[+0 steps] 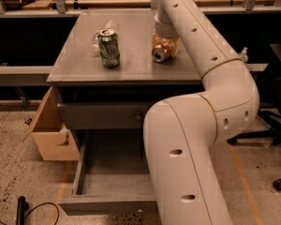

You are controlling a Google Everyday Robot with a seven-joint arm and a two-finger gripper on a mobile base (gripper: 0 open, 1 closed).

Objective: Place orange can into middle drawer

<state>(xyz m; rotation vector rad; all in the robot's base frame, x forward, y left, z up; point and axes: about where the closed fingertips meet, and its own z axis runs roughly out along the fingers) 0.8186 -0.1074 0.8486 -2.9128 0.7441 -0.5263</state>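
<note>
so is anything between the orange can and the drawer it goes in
Nothing visible does. The orange can lies on the cabinet top at the pincer, the middle drawer stands open below, and the green can sits off to the left. The arm hides the drawer's right side.

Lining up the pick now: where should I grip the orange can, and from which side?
Take the orange can mid-body, from above. It lies on its side on the cabinet top, lid toward the front, so closing across its round flanks looks safest. The gripper sits right over it.
</note>
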